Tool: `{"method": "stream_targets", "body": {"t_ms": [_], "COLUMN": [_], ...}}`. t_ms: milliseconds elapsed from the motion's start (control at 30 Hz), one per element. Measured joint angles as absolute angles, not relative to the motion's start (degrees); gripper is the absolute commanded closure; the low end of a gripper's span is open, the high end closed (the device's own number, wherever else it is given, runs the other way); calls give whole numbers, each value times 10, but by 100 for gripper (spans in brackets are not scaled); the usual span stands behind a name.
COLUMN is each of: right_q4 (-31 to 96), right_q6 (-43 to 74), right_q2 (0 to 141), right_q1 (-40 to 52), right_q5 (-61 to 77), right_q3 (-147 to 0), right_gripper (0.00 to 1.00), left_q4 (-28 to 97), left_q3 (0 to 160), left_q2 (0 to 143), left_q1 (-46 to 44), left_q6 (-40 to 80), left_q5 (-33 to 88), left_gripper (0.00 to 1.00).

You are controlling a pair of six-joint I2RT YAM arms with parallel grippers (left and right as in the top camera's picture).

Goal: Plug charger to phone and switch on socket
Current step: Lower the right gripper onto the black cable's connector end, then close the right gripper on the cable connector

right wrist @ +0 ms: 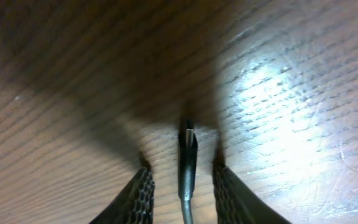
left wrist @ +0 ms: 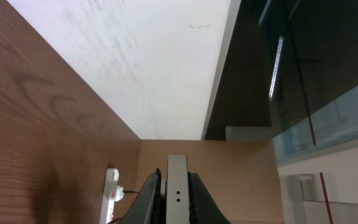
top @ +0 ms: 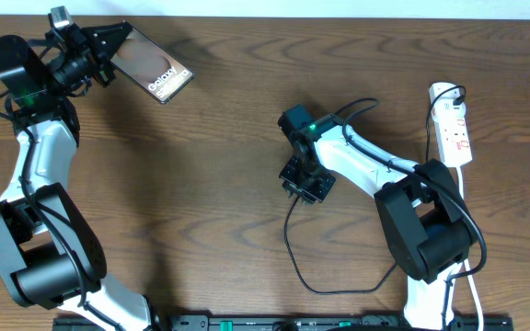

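The phone (top: 161, 70), a dark brown slab with white lettering, is held off the table at the far left by my left gripper (top: 116, 46), which is shut on it. In the left wrist view its pale edge (left wrist: 177, 186) stands between the fingers (left wrist: 174, 177). The charger (top: 288, 241) is a thin black cable looping on the table. Its plug tip (right wrist: 188, 152) lies on the wood between the open fingers of my right gripper (right wrist: 182, 170), touching neither. My right gripper (top: 305, 188) is low at mid-table. The socket (top: 452, 124) lies at the far right and also shows in the left wrist view (left wrist: 112, 190).
A black plug sits in the socket's far end (top: 453, 93), and a white cord (top: 466, 198) runs from the socket toward the table's front edge. The right arm's base (top: 428, 230) stands at front right, the left arm's base (top: 184, 325) at front left.
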State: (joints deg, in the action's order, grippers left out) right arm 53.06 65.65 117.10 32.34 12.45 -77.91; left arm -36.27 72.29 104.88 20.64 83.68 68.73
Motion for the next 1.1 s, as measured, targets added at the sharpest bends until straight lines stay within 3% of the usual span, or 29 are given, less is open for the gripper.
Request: {"method": "stream_targets", "body": {"t_ms": [867,1100], "right_q4": [518,521], "right_q6": [657,657], "right_q2": [1171,1171], "right_q1": [323,323], "right_q5": [114,105], "right_q3": [-781,-782], "right_gripper": [72,76], "left_q4": [-363,-363], "left_q3": [723,723], "left_q2": [1049,1049], "left_q1": [206,206], "left_q6": [837,837], "left_q5": [687,687], "left_gripper": [93,93]}}
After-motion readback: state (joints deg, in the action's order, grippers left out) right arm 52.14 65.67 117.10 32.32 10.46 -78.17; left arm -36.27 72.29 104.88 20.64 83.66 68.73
